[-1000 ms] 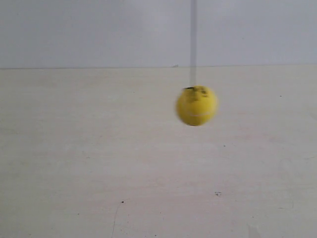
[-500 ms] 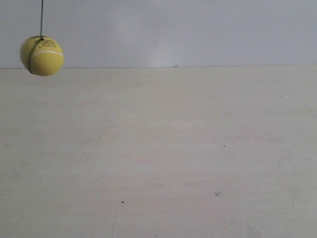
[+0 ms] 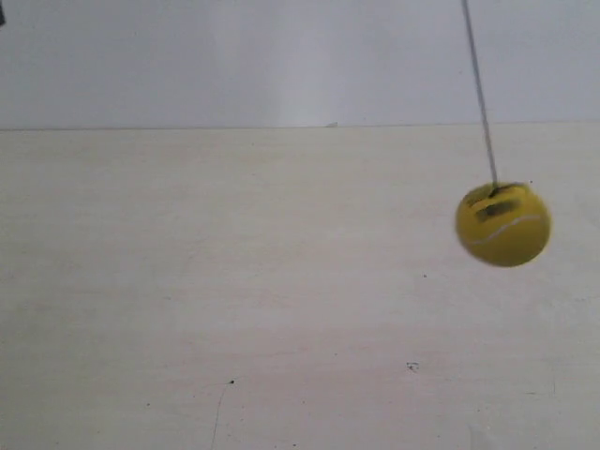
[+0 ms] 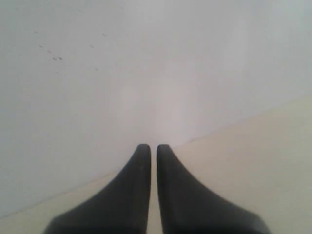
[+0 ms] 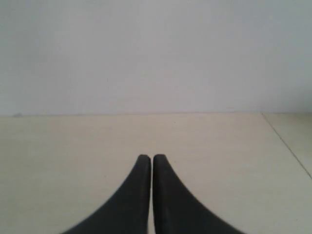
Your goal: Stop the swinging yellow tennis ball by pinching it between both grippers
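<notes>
The yellow tennis ball (image 3: 502, 224) hangs in the air on a thin dark string (image 3: 479, 94) at the right of the exterior view, blurred, with a black print on top and a pale seam. Only a dark tip of one gripper shows, at the top left edge of the exterior view. In the left wrist view my left gripper (image 4: 153, 147) is shut, its black tapered fingers nearly touching, with nothing between them. In the right wrist view my right gripper (image 5: 148, 158) is likewise shut on nothing. The ball shows in neither wrist view.
A pale cream tabletop (image 3: 281, 300) runs under the ball to a white wall (image 3: 234, 56) behind. In the right wrist view a table edge (image 5: 287, 144) runs off to one side.
The ball swung from right of centre to the high far left, then back across to the right side, lower. The string now leans.
</notes>
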Tool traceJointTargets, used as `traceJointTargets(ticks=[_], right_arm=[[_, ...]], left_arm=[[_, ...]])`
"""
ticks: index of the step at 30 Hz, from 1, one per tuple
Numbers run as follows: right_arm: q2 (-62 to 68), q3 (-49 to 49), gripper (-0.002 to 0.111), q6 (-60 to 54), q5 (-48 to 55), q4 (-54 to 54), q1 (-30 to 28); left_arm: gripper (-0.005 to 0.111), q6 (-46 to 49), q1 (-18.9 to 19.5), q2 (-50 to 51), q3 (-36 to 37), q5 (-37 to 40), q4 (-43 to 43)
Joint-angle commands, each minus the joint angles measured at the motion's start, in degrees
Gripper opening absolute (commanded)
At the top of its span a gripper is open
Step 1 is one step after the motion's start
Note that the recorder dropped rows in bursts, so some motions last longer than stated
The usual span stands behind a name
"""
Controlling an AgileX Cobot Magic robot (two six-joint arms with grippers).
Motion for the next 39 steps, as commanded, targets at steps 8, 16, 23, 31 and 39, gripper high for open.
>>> traceJointTargets(ticks=[8, 16, 23, 31, 39], right_arm=[[5.6, -0.4, 0.0, 9.0, -6.9, -20.0, 0.0], [7.6, -0.5, 0.0, 33.1, -28.1, -61.6, 0.0], [23.3, -4.7, 0.0, 31.7, -34.6, -65.7, 0.0], [33.9, -11.7, 0.0, 38.1, -42.0, -77.1, 0.0], [33.9, -11.7, 0.0, 39.6, -47.5, -79.8, 0.0]], left_arm=[[0.005, -6.4, 10.4, 17.3, -4.8, -22.1, 14.6], [0.005, -3.3, 13.1, 33.4, -8.6, -37.0, 20.1], [0.005, -2.2, 13.0, 39.1, -11.4, -43.3, 20.6], [0.005, -1.7, 7.5, 39.2, -12.1, -43.3, 21.2], [0.005, -1.3, 2.7, 39.3, -12.9, -43.3, 22.5]])
